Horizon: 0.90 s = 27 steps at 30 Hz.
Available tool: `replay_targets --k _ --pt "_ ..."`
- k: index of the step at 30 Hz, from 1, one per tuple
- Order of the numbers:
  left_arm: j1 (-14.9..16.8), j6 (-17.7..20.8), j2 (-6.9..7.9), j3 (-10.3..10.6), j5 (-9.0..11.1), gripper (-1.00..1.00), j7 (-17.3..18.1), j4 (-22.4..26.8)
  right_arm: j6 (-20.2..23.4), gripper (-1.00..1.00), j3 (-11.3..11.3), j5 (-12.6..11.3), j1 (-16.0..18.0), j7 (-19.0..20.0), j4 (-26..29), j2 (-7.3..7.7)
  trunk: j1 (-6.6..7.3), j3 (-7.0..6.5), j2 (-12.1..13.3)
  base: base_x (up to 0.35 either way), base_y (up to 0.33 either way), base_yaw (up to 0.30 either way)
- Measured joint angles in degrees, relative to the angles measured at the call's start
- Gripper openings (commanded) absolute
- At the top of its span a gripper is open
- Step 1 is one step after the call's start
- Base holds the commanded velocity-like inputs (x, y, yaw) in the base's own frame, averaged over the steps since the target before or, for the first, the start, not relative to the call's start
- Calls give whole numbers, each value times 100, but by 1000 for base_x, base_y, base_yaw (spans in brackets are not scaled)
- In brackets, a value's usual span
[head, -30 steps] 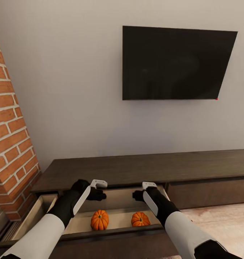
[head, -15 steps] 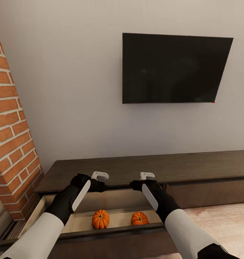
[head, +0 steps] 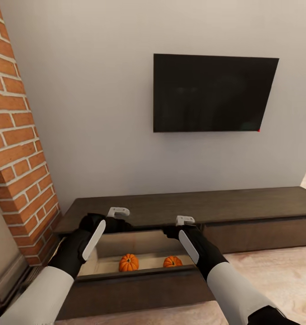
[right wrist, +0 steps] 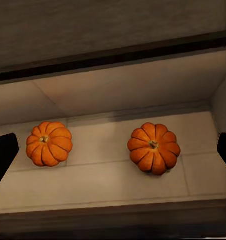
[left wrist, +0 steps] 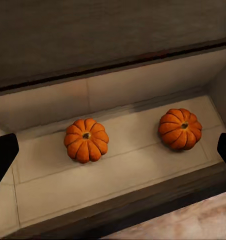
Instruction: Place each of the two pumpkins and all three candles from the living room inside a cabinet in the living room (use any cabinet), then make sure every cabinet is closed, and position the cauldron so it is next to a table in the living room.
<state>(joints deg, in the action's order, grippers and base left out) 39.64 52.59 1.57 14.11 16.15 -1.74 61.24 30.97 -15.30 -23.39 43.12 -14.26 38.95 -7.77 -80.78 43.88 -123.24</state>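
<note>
Two orange pumpkins [head: 129, 262] [head: 172, 261] lie side by side in the open drawer [head: 134, 289] of the long dark brown cabinet [head: 243, 203]. They rest apart on its pale floor. The left wrist view shows them as one pumpkin [left wrist: 86, 139] and the other pumpkin [left wrist: 180, 128]; the right wrist view shows the first pumpkin [right wrist: 49, 143] and the second pumpkin [right wrist: 154, 148]. My left gripper [head: 120, 223] and right gripper [head: 171, 232] hover open above the drawer, holding nothing. Black fingertips [left wrist: 3, 156] [right wrist: 3, 154] stand wide apart. The candles, cauldron and table are out of view.
A black TV [head: 211, 92] hangs on the grey wall above the cabinet. A red brick pillar [head: 17, 144] stands close on the left beside the drawer. Light wood floor [head: 279, 275] stretches to the right in front of the shut drawer fronts.
The camera has shifted, so the cabinet and drawer look smaller and farther off. Both grippers stay open over the drawer. The pumpkins lie where they were.
</note>
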Motion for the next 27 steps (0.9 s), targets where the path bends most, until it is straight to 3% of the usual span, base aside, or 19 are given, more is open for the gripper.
replay_targets --k 8,14,20,27 --pt "-2 -53 13 -143 -9 100 -93 134 0 100 11 0 0 3 0 3 179 -144 321 -100 0 0" --pt "-10 -57 6 -161 -27 100 -271 624 0 100 14 0 0 4 0 4 310 -252 561 -166 0 0" --pt "-22 -124 0 -161 -12 100 -921 886 0 100 15 0 0 4 0 6 443 -359 802 -37 0 0" --pt "-118 -522 -12 -169 0 100 -1123 919 0 100 15 0 0 4 0 8 595 -485 1083 -182 0 0"
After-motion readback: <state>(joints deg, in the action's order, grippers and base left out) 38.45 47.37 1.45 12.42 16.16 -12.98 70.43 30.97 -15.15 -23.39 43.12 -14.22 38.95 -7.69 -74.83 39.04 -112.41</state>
